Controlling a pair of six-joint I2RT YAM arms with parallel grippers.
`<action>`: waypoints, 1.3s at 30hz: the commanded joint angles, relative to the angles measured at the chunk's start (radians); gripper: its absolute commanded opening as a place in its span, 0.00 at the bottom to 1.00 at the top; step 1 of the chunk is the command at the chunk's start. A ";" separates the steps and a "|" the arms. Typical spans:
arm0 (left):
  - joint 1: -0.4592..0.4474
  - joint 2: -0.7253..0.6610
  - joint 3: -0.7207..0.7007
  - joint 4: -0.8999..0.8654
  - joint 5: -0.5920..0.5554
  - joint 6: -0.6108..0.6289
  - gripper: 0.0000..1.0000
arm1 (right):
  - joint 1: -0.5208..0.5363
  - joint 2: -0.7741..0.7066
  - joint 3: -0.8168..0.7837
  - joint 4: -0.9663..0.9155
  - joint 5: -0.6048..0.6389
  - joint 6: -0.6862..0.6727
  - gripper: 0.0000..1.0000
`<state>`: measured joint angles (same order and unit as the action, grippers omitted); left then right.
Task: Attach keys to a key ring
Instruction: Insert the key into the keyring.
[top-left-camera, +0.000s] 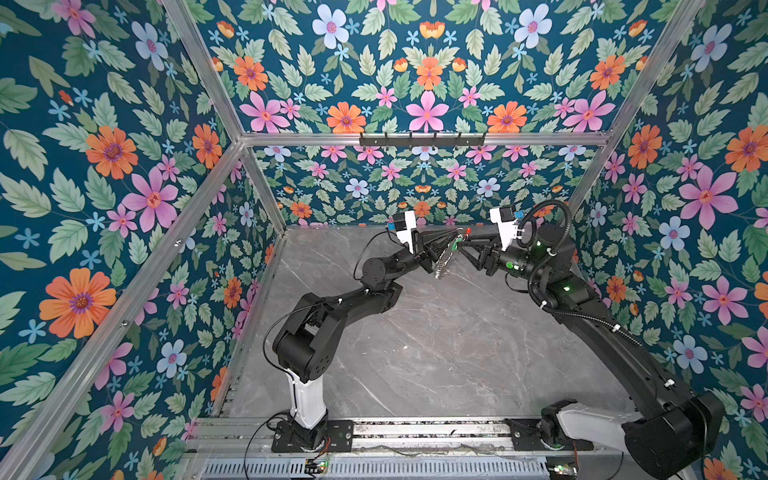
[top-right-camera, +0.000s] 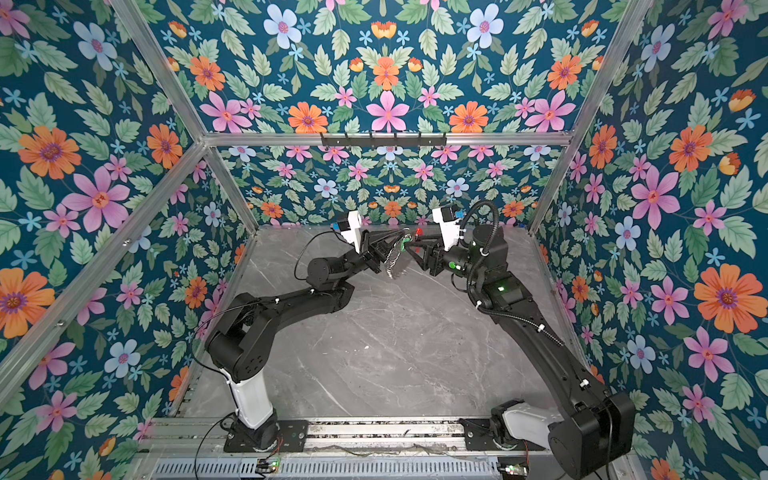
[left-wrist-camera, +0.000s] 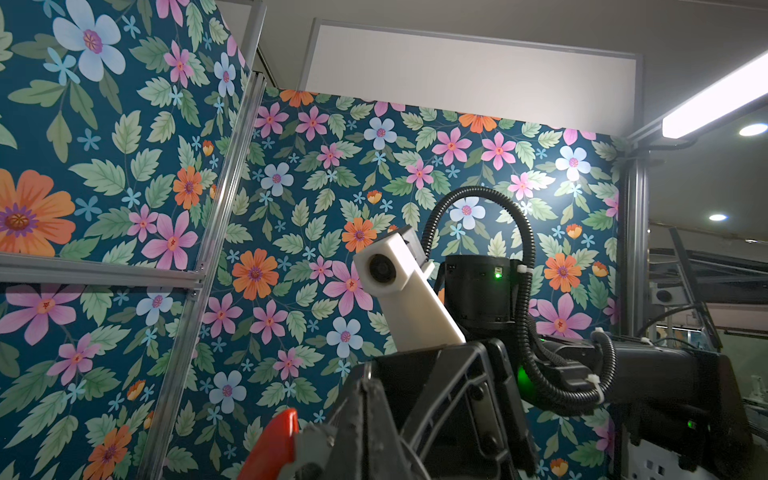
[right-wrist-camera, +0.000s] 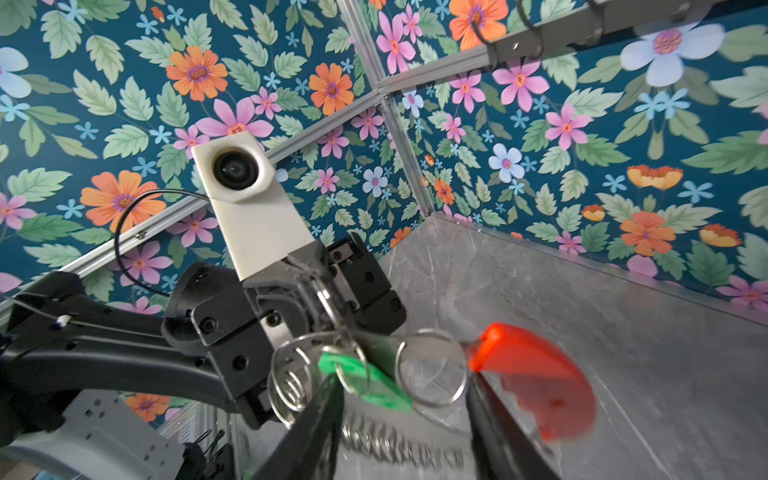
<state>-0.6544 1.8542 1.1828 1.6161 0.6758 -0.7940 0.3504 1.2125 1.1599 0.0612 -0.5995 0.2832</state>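
1. Left gripper (right-wrist-camera: 328, 305) faces the lens, clamped on the thin wire of the key ring (right-wrist-camera: 536, 382); the ring's red arc is blurred.
2. Small silver rings (right-wrist-camera: 395, 446) strung in a row.
3. Green-headed key (right-wrist-camera: 374, 386) hangs among them, beside one finger of the right gripper (right-wrist-camera: 403, 395); its fingers (right-wrist-camera: 316, 419) stand apart.
4. Grey marble table (right-wrist-camera: 582, 291) below.

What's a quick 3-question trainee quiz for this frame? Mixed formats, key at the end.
1. True or false: the key ring lies flat on the table.
2. Multiple choice: the key has a head that is A) red, B) light green, C) blue.
3. Short answer: which gripper is shut on the key ring?

Key:
1. False. It is held up in the air, above the table.
2. B.
3. The left gripper. The right gripper has its jaws apart.
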 joint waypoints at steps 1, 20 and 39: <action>-0.001 0.001 0.015 0.054 0.031 -0.023 0.00 | -0.001 -0.007 0.005 0.013 0.009 -0.022 0.55; 0.003 -0.005 0.015 0.056 0.048 -0.024 0.00 | 0.000 -0.010 0.006 -0.010 -0.035 -0.042 0.09; 0.014 0.005 0.033 0.056 0.061 -0.050 0.00 | -0.001 -0.063 -0.020 -0.081 -0.011 -0.095 0.44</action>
<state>-0.6407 1.8565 1.2041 1.6157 0.7292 -0.8310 0.3496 1.1412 1.1282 -0.0486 -0.5869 0.1879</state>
